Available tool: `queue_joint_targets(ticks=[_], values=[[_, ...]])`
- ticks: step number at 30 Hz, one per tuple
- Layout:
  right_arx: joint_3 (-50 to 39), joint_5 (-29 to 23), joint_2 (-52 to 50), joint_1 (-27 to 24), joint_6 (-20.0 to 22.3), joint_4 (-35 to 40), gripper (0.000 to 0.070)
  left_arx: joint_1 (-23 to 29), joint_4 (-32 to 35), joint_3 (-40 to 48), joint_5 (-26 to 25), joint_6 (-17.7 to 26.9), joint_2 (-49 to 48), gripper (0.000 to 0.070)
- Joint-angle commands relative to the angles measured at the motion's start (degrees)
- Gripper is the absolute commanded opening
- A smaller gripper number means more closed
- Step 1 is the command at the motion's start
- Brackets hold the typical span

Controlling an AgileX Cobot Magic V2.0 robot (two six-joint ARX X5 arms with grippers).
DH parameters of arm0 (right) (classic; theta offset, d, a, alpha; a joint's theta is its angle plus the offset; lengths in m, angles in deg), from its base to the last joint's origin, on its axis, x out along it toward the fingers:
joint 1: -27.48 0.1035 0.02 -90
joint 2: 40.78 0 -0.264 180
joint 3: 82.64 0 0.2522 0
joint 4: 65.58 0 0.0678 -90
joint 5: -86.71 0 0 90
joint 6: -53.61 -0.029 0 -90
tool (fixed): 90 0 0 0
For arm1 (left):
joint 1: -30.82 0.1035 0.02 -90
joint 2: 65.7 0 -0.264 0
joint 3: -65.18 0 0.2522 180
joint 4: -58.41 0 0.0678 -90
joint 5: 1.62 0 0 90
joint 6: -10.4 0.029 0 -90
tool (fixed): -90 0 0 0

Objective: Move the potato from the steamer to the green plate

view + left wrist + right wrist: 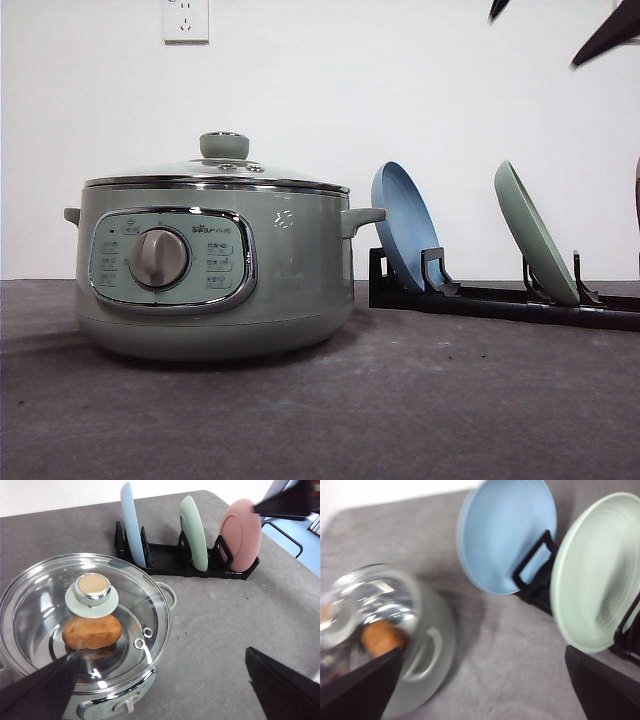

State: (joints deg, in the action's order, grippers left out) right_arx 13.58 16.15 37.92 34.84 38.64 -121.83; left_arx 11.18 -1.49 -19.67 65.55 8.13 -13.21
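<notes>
Here, the potato (92, 631) sits inside the steamer (215, 265), sealed under the glass lid (82, 620), so I judge the lid must come off before anything moves. The green plate (535, 235) stands on edge in a black rack (500, 298) beside the pot, slotted between a blue plate (403, 225) and a pink plate (241, 536); stored upright like that, it will likely need to be pulled out and laid flat on the table (400, 400) to receive the potato.

My left gripper (165, 680) hangs above the pot's near side, looking down at an angle across lid and rack, its two dark fingers spread wide and holding nothing. My right gripper (485, 680) is raised high at the rack's right side, tilted toward the blue and green plates, fingers likewise wide apart and empty; its picture is blurred, so finer detail is beyond me. In the front view, dark finger tips (605, 35) poke in high above the rack, well clear of the plates. Neither gripper touches anything.
</notes>
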Motion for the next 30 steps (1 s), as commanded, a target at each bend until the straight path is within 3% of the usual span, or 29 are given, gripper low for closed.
queue_joint_targets(ticks=[1,10,30], values=[[3.12,0.0,4.21,-0.15,0.88,0.52,0.0655,-0.26,0.31,-1.38,-0.39,1.4,0.39,0.0672],[9.81,-0.03,14.87,-0.28,2.11,0.96,0.0655,-0.26,-3.67,-1.38,-0.39,3.3,0.37,0.0672],[9.88,-0.42,15.59,-1.29,2.89,1.36,0.0654,-1.01,-4.0,-1.38,-0.39,3.28,0.37,0.0672]])
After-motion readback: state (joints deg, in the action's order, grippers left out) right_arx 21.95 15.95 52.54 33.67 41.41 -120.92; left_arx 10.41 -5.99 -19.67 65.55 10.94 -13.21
